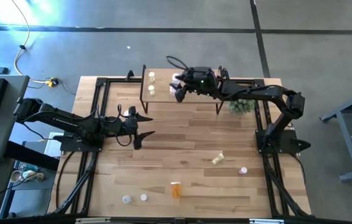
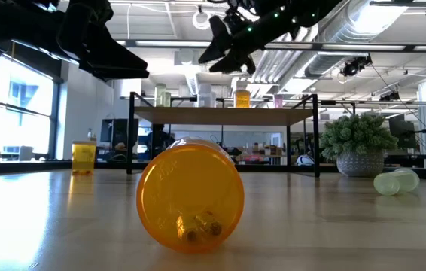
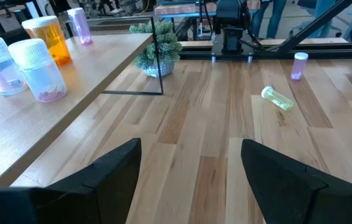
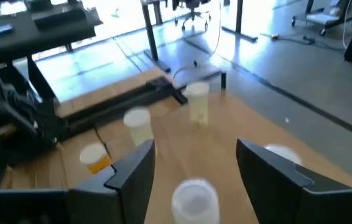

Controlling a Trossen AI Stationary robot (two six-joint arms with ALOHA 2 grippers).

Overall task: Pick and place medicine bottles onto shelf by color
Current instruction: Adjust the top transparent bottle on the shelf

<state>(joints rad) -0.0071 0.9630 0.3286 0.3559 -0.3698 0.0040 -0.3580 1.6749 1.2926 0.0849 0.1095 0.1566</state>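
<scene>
The shelf (image 1: 191,93) stands at the table's far middle. On it are two clear white-capped bottles (image 3: 39,71), an orange one (image 3: 50,37) and a pink one (image 3: 79,25). My right gripper (image 1: 179,90) hovers open above the shelf. In the right wrist view its fingers stand on either side of a white-capped bottle (image 4: 194,199) below them, and I see no touch. My left gripper (image 1: 142,127) is open and empty over the table left of centre. On the table an orange bottle (image 1: 176,190) and a yellow-green one (image 1: 217,158) lie on their sides. A pink one (image 1: 243,170) and two clear ones (image 1: 135,198) are there too.
A green spiky plant in a pot (image 1: 242,106) stands right of the shelf, close under my right arm. The orange bottle lies right in front of the low camera (image 2: 190,196). Bare plank tabletop (image 1: 182,140) lies between the shelf and the loose bottles.
</scene>
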